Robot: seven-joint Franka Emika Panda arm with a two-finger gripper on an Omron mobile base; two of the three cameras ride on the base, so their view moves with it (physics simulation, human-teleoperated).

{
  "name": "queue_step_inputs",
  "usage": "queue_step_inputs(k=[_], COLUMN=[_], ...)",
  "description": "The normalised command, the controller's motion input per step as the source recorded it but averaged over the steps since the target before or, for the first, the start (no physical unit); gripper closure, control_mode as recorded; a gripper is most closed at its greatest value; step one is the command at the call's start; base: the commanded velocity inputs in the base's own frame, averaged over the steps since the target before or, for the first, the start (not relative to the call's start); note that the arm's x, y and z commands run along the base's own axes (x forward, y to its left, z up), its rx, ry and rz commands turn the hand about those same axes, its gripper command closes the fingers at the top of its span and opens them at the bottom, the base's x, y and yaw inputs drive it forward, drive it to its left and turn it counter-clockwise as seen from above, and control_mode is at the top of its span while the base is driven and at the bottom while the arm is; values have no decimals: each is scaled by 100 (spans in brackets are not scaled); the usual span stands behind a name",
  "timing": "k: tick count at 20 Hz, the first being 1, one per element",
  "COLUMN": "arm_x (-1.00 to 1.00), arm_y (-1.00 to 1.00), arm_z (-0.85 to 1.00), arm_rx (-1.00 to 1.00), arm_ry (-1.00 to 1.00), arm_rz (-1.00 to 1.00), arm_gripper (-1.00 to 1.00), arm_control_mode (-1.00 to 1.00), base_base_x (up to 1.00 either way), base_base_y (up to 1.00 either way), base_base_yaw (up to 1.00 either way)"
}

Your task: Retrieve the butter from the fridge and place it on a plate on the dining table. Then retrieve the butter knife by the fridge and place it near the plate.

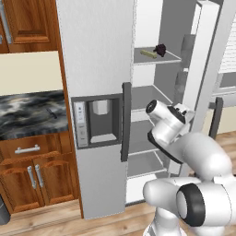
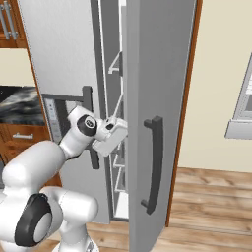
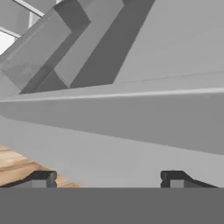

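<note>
The fridge [image 1: 97, 55] stands with its left dispenser door shut and its right door [image 2: 157, 98] swung open. The butter [image 1: 148, 53], a small olive stick, lies on an upper shelf beside a dark item [image 1: 160, 49]. My gripper [image 1: 185, 112] hangs well below that shelf, at the middle shelves, close to the inner side of the open door. In the hand view the gripper [image 3: 107, 177] is open, its fingertips [image 3: 41, 178] wide apart with nothing between them, facing grey door panels. A thin dark utensil [image 1: 50, 112], apparently the butter knife, lies on the marbled counter. The plate and the dining table are out of view.
The marbled counter [image 1: 23, 115] with wooden cabinets [image 1: 32, 175] sits left of the fridge. The open door's dark handle [image 2: 155, 162] faces the right base camera. Bare fridge shelves [image 1: 145, 163] sit below the butter's shelf. Wooden floor [image 2: 216, 206] extends to the right.
</note>
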Motion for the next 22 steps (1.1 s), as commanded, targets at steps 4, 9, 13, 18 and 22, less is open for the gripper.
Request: queue_step_inputs(k=[4, 9, 13, 18, 22], arm_x=[-46, -64, -51, -18, -20], arm_y=[-74, -100, -100, -100, -40], arm_z=[0, 0, 0, 0, 0], arm_rx=[5, 17, 21, 20, 12], arm_ry=[0, -1, 0, 0, 0], arm_rz=[0, 0, 0, 2, 3], arm_gripper=[-100, -100, -100, -100, -100], arm_control_mode=[-100, -100, -100, -100, -100], base_base_x=[0, 0, 0, 0, 0], base_base_y=[0, 0, 0, 0, 0], base_base_yaw=[0, 0, 0, 0, 0])
